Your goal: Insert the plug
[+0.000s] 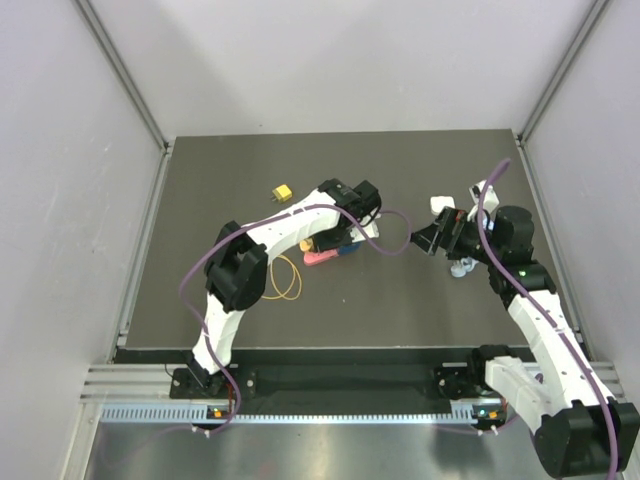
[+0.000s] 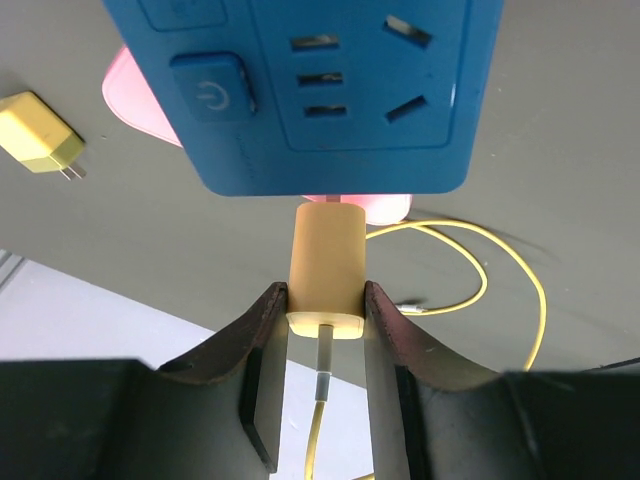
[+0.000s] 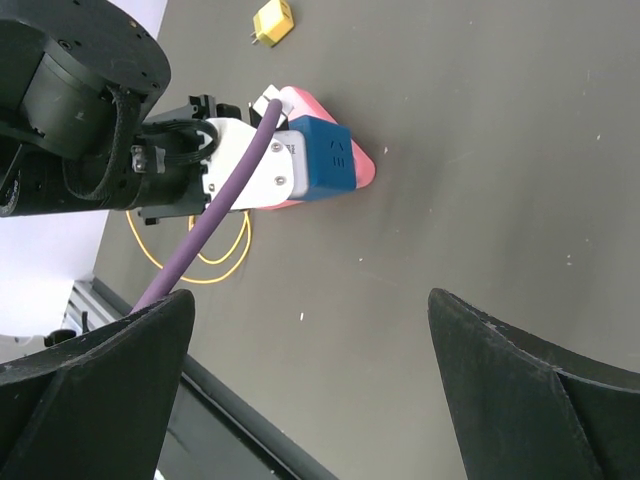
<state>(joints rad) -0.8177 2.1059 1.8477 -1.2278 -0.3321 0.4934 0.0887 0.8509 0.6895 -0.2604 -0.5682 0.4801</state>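
In the left wrist view my left gripper (image 2: 325, 297) is shut on a yellow-orange plug (image 2: 326, 262), its fingers pressing both sides. A yellow cable (image 2: 500, 275) runs from the plug's back end. The plug's front end meets the near edge of a blue power strip (image 2: 330, 95); its prongs are hidden. The strip lies on a pink block (image 2: 135, 90). From above, the left gripper (image 1: 338, 235) sits at the strip (image 1: 350, 246). My right gripper (image 3: 310, 300) is open and holds nothing, hanging right of the strip (image 3: 325, 160) in the top view (image 1: 428, 240).
A small yellow adapter (image 1: 283, 193) lies on the dark mat behind the left arm. The yellow cable coils (image 1: 287, 278) in front of the pink block (image 1: 320, 258). A white object (image 1: 440, 203) and a pale one (image 1: 462, 268) lie beside the right arm.
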